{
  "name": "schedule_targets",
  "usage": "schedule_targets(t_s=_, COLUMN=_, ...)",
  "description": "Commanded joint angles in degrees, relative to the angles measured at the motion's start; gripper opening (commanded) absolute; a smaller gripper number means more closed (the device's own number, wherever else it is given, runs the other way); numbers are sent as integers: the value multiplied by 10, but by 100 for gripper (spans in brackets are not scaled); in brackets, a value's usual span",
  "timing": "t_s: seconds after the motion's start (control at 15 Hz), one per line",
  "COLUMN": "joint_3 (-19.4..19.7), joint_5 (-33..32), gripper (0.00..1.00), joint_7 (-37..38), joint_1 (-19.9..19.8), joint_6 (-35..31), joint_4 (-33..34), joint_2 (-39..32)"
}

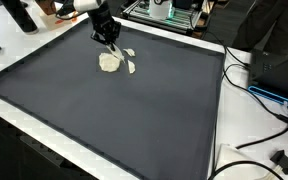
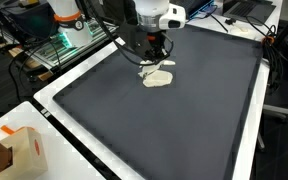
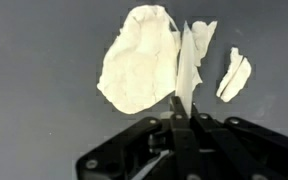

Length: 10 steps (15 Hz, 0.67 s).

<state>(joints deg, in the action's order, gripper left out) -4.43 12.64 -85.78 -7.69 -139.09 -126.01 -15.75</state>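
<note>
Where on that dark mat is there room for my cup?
Nearly the whole dark mat is bare, from the pale scraps to its near border and across to the cables. Crowded only near the far edge, where the gripper pinches a knife.

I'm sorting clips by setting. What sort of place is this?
Probably a robotics lab: a black robot gripper pinches a thin white knife over a large dark grey mat, black cables trail past the white table edge, and an open electronics rack with green lights stands beside it.
</note>
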Motion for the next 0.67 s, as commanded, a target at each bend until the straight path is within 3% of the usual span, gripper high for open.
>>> schedule_targets(t_s=0.0, joint_3=-1, joint_5=12, gripper=1, joint_7=60, joint_1=12, joint_6=15, joint_4=-14, joint_2=33)
schedule_targets(t_s=0.6, joint_3=4, joint_5=11, gripper=1, joint_7=242, joint_1=41, joint_6=70, joint_4=-13, joint_2=110)
